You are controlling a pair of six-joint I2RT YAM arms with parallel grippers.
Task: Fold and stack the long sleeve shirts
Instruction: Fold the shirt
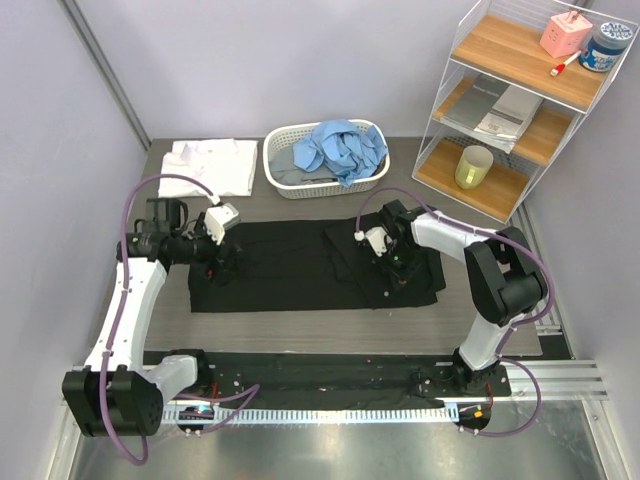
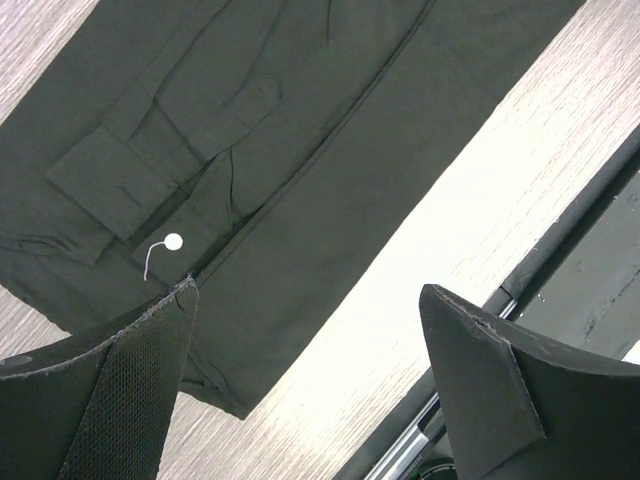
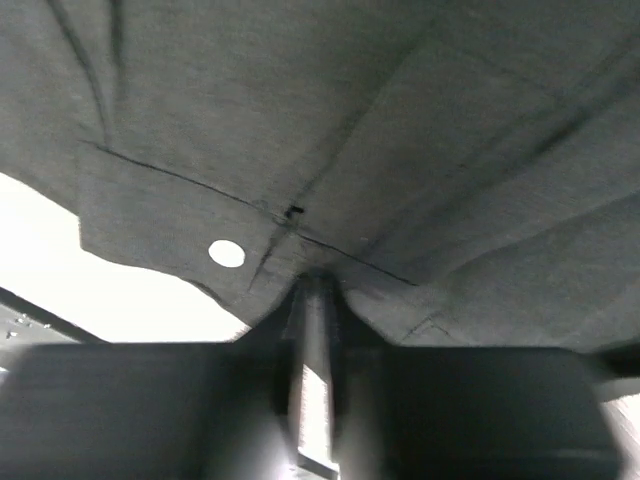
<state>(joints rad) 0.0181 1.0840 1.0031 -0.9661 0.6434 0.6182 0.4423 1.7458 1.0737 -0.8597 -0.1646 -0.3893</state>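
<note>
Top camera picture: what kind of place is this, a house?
Probably a robot lab booth, not a home: bare walls, a left arm and right arm bolted at the table edge, a basket holding a blue shirt.

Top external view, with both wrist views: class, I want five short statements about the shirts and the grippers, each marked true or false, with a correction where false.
1. The black shirt lies spread on the table. True.
2. The left gripper is shut on cloth. False: its fingers stand wide apart above the black shirt, holding nothing.
3. The light blue shirt lies in the white basket. True.
4. The white shirt lies on top of the black shirt. False: it lies at the back left of the table, beside the basket and apart from the black shirt.
5. The right gripper is pinching the black shirt. True.
</note>
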